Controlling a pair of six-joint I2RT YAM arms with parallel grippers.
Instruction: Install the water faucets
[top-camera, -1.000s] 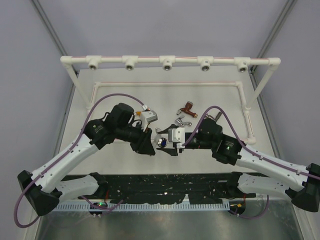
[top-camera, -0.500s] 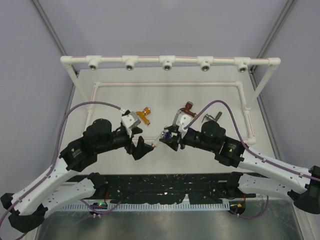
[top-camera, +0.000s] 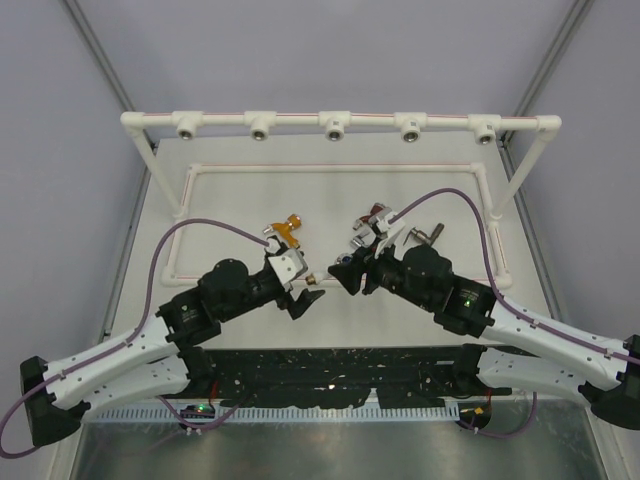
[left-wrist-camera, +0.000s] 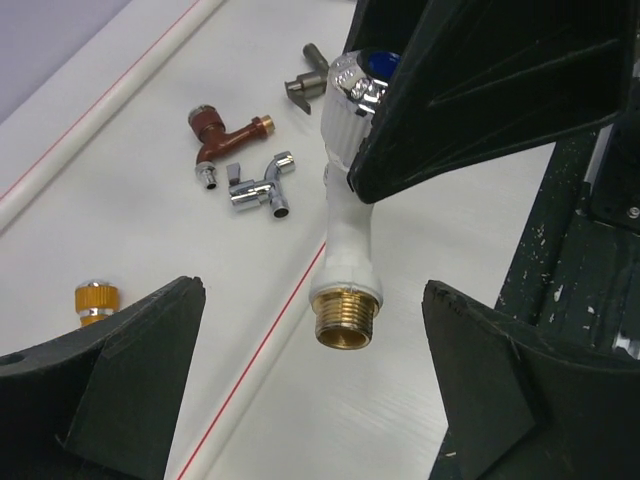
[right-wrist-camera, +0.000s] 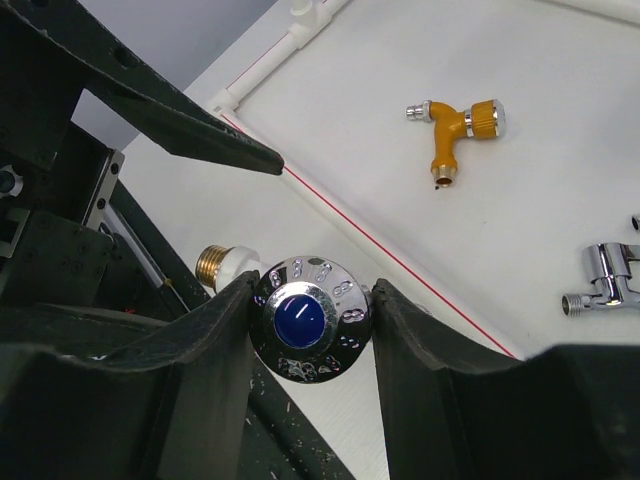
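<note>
**White faucet** (left-wrist-camera: 345, 225): off the table, gripped at its chrome cap with the blue dot. Its brass threaded end is free and points towards the left gripper.

**Right gripper** (right-wrist-camera: 309, 316): clenched on that cap, one finger on each side.

**Left gripper** (top-camera: 303, 290): jaws wide apart and empty. In the left wrist view they stand on either side of the threaded end, touching nothing.

**Orange faucet** (top-camera: 287, 230): lying on the table (top-camera: 440, 190), just beyond the left gripper.

**Brown faucet** (left-wrist-camera: 220, 135), **chrome faucet** (left-wrist-camera: 260, 185), **dark grey faucet** (left-wrist-camera: 305, 85): lying on the table, the brown and chrome ones just beside each other.

**Pipe frame** (top-camera: 300, 120): five sockets along the far rail, all of which look empty.

**Step in hand:** you appear to be on the first faucet, which is picked up but not yet carried to a socket.

**Next move:** you need to close the left gripper on the white faucet's threaded end. Your hold is on the cap alone, so the cap may turn without turning the body.
</note>
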